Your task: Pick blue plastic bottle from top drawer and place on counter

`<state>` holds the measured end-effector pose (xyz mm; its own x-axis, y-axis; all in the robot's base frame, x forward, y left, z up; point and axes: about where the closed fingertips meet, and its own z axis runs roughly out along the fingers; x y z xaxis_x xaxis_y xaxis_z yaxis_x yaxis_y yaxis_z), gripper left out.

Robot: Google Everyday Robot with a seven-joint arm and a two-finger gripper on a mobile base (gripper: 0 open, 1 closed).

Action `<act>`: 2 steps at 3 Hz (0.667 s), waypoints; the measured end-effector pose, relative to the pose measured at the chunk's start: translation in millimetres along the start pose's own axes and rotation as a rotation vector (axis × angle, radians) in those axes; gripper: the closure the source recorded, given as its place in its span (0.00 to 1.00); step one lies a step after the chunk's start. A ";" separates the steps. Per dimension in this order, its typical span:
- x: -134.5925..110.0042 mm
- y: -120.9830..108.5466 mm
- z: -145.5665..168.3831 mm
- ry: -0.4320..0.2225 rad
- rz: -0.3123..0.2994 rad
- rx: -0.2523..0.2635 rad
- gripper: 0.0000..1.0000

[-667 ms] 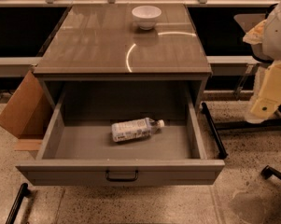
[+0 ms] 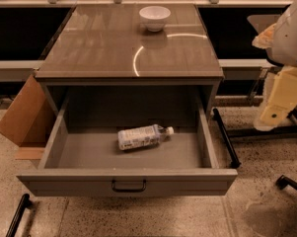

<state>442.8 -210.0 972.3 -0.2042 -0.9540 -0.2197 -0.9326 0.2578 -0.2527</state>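
Observation:
The top drawer (image 2: 128, 180) stands pulled wide open, its dark bar handle at the front centre. The blue plastic bottle (image 2: 141, 137) lies on its side on the drawer floor near the middle, white cap pointing right. The counter (image 2: 113, 48) is the glossy grey-brown top above the drawer. My gripper (image 2: 275, 113) hangs at the right edge of the view, at the end of the cream and white arm. It is outside the drawer, to the right of the cabinet, well apart from the bottle and holding nothing I can see.
A white bowl (image 2: 154, 17) sits at the back of the counter. A cardboard box (image 2: 22, 117) leans against the cabinet's left side. Dark chair legs (image 2: 226, 137) lie on the speckled floor to the right. Shelving runs along the back.

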 end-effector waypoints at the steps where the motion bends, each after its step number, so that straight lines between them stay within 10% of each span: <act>1: -20.7 0.9 42.9 -0.071 -0.026 -0.061 0.00; 2: -53.3 3.6 95.6 -0.148 -0.042 -0.140 0.00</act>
<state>478.7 -143.6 893.1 -0.1276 -0.9279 -0.3503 -0.9738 0.1842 -0.1332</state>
